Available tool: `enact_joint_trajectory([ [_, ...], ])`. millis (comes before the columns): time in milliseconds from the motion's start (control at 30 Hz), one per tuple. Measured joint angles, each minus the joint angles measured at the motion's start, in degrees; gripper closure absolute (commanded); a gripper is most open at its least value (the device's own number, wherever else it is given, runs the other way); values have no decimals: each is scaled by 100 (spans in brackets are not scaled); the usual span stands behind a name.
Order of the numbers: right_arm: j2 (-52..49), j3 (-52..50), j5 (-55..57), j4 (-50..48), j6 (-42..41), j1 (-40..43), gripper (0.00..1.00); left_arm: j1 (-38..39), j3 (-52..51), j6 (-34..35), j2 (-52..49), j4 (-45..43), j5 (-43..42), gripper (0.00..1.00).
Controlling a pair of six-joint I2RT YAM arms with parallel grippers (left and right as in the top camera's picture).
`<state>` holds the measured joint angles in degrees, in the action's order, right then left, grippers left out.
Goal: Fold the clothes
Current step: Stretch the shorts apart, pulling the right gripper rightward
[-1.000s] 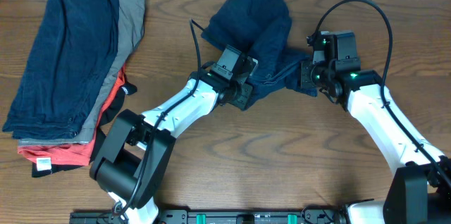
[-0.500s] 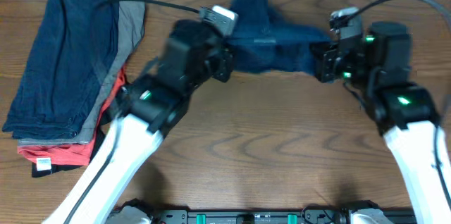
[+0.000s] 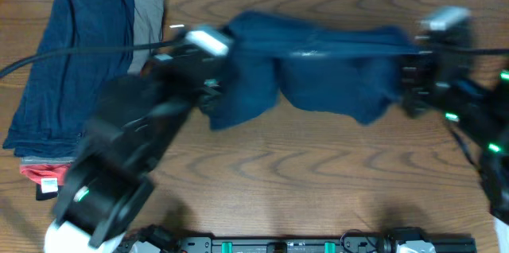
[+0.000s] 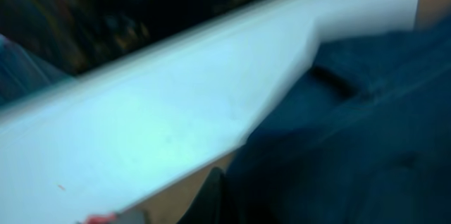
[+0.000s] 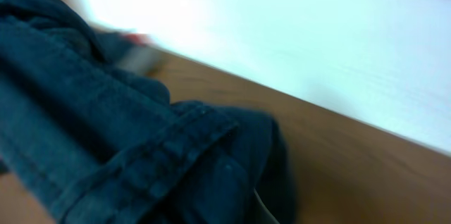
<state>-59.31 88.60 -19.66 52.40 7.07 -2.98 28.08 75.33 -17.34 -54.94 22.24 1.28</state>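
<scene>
The navy shorts (image 3: pixel 334 70) are stretched wide, left to right, across the far half of the table (image 3: pixel 318 181). The left pincer (image 3: pixel 210 92) is clamped on their left end and the right pincer (image 3: pixel 407 86) on their right end. A stack of folded clothes (image 3: pixel 71 86), navy on top with grey and orange-red edges showing, lies along the table's left side, just beside the left arm.

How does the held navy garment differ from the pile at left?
The navy garment hangs stretched between the left gripper and right gripper; the pile lies on the table. The garment is one unfolded piece; the pile stacks several folded ones. Both show dark blue fabric.
</scene>
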Motion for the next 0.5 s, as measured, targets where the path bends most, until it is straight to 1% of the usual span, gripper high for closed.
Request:
enact_joint_trajectory([
  [67, 103, 44, 269, 343, -22, 168, 99, 0, 96, -98, 310, 168, -50, 94],
  [200, 302, 68, 304, 911, -44, 168, 99, 11, 157, -221, 741, 800, -225, 94],
  [367, 328, 83, 369, 1377, -61, 168, 99, 11, 162, -221, 686, 1585, -247, 94],
  [500, 192, 83, 407, 1412, -63, 170, 99, 11, 162, -219, 599, 1823, -236, 94],
])
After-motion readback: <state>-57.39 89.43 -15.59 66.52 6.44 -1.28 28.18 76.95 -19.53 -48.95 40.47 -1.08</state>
